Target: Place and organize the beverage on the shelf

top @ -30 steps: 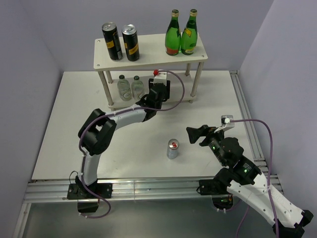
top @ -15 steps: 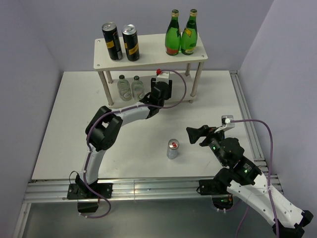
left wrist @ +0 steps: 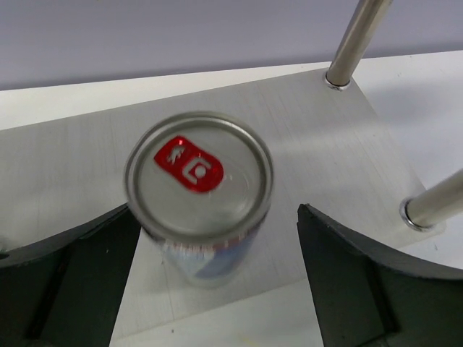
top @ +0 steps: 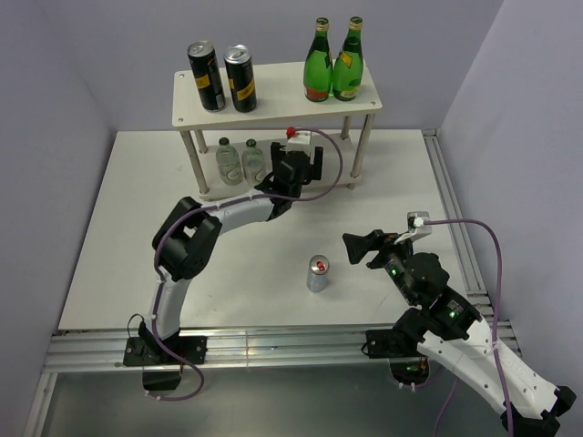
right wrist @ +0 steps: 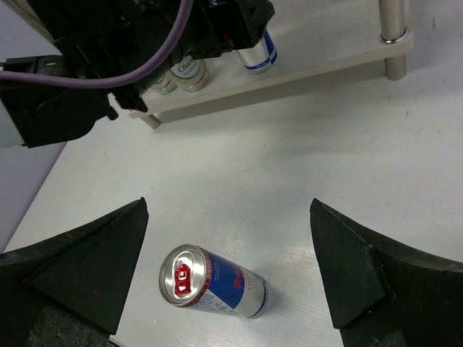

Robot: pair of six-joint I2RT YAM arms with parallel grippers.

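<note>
**A careless retreat could topple the can**

Our left gripper [left wrist: 217,289] stands wide open and holds nothing. The can [left wrist: 199,177] sits upright on the lower board of the shelf [left wrist: 325,152], at the centre of the left wrist view, between the fingers [left wrist: 347,275] and apart from both. We judge the risk lies in backing out: a skewed pull would let a finger clip the can, tipping it or shoving it toward the legs [left wrist: 358,40] at upper right. Our right gripper [right wrist: 228,238] is also open and empty, above the second can [right wrist: 213,283] on the table [right wrist: 325,144].

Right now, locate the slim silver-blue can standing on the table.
Top view: the slim can stands on the table, just left of the right gripper, in front of the shelf.
</note>
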